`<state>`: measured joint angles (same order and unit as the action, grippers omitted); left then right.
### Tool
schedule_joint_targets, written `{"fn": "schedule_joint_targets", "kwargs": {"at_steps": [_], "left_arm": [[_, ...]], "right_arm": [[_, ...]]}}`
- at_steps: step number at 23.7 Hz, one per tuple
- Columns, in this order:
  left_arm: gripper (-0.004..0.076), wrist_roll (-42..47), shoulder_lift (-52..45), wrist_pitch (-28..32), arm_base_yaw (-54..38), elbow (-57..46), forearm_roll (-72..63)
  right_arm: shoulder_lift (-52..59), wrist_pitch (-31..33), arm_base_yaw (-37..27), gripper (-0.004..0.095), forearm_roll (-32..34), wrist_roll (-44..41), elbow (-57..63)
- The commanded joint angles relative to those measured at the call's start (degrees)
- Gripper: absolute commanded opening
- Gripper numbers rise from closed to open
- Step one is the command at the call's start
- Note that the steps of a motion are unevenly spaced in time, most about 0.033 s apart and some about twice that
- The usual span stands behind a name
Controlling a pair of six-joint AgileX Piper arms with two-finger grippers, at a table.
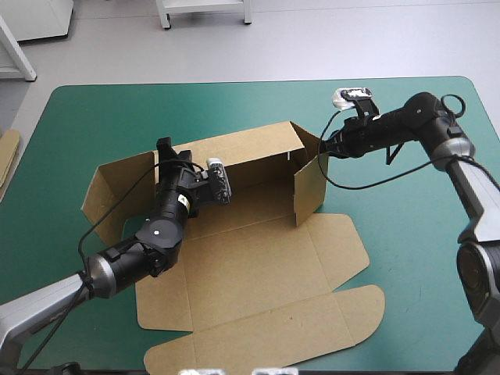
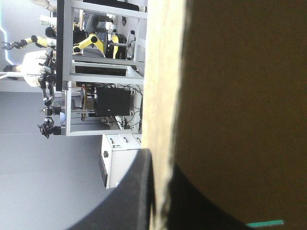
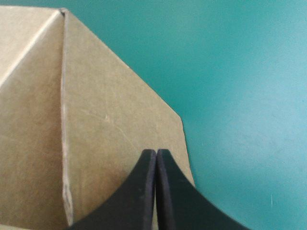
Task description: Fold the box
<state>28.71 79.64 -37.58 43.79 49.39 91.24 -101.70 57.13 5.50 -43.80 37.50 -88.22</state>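
The brown box [image 1: 258, 266] lies at the table's middle, its back wall and right end wall raised and its lid flat toward the front edge. A left flap [image 1: 117, 187] stands splayed outward. My left gripper [image 1: 166, 150] sits at the top edge of the back wall near its left end. In the left wrist view the board's edge [image 2: 160, 96] runs between the black fingers [image 2: 129, 196], so the left gripper [image 2: 160, 191] is shut on the box. My right gripper [image 1: 323, 147] is shut, its tip [image 3: 156, 153] against the outer face of the right corner flap [image 3: 105, 134].
An edge of more brown board [image 1: 8, 152] shows at the table's left edge. Bare teal-green cover [image 1: 414, 234] lies to the right of the box and behind it.
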Motion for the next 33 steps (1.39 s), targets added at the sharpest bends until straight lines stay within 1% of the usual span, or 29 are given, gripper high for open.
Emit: {"fn": "schedule_joint_targets", "kwargs": {"at_steps": [1, 3, 4, 5, 8, 10, 11, 12, 14, 17, 18, 19, 21, 25, 30, 33], "left_arm": [[-0.0008, 1.6, -1.4, -0.2, 0.3, 1.3, -0.5], [-0.0009, 1.6, -1.4, -0.2, 0.3, 1.3, -0.5], [-0.0009, 1.6, -1.4, -0.2, 0.3, 1.3, -0.5], [-0.0009, 1.6, -1.4, -0.2, 0.3, 1.3, -0.5], [-0.0008, 1.6, -1.4, -0.2, 0.3, 1.3, -0.8], [-0.0008, 2.0, -1.4, -0.2, 0.3, 1.3, -1.0], [-0.0008, 2.0, -1.4, -0.2, 0.3, 1.3, -1.0], [-0.0008, 2.0, -1.4, -0.2, 0.3, 1.3, -1.0], [-0.0008, 2.0, -1.4, -0.2, 0.3, 1.3, -1.0], [-0.0008, 2.0, -1.4, -0.2, 0.3, 1.3, -1.0], [-0.0009, 2.0, -1.4, -0.2, 0.3, 1.3, -1.0], [-0.0009, 2.0, -1.4, -0.2, 0.3, 1.3, -1.0], [-0.0009, 2.0, -1.4, -0.2, 0.3, 1.3, -1.0], [-0.0008, 2.0, -1.4, -0.2, 0.3, 1.3, -1.0], [-0.0009, 2.0, -1.4, -0.2, 0.3, 1.3, -1.0], [-0.0008, 2.0, -1.4, 0.0, 0.3, 1.3, -1.0]], "right_arm": [[5.8, -5.7, -2.1, 0.0, -11.4, 11.9, 5.7], [7.2, -6.1, -3.0, 0.0, -17.1, 19.9, 9.5], [8.1, -6.1, -3.5, 0.0, -21.8, 26.1, 12.2], [8.6, -6.1, -3.8, 0.0, -23.4, 28.3, 13.5], [8.6, -5.6, -5.0, 0.0, -24.0, 30.8, 16.7], [8.6, -3.8, -5.2, 0.0011, -22.6, 31.9, 16.8], [8.7, -2.6, -5.5, 0.0032, -22.5, 31.9, 16.8], [8.8, -1.8, -5.6, 0.0061, -22.4, 32.3, 16.8], [9.0, -0.8, -5.6, 0.0158, -21.7, 32.2, 16.8], [9.0, 0.7, -5.5, 0.0422, -21.1, 29.7, 16.8], [9.0, 1.2, -5.5, 0.0478, -21.1, 29.6, 16.8], [9.0, 1.6, -5.5, 0.0498, -22.0, 29.7, 16.8], [9.0, 2.9, -5.5, 0.05, -23.3, 30.8, 16.8], [9.0, 5.6, -5.5, 0.05, -23.3, 30.7, 16.8], [8.9, 3.7, -5.6, 0.05, -24.1, 31.9, 17.4], [8.8, 3.3, -5.2, 0.05, -26.1, 34.0, 19.0]]}}
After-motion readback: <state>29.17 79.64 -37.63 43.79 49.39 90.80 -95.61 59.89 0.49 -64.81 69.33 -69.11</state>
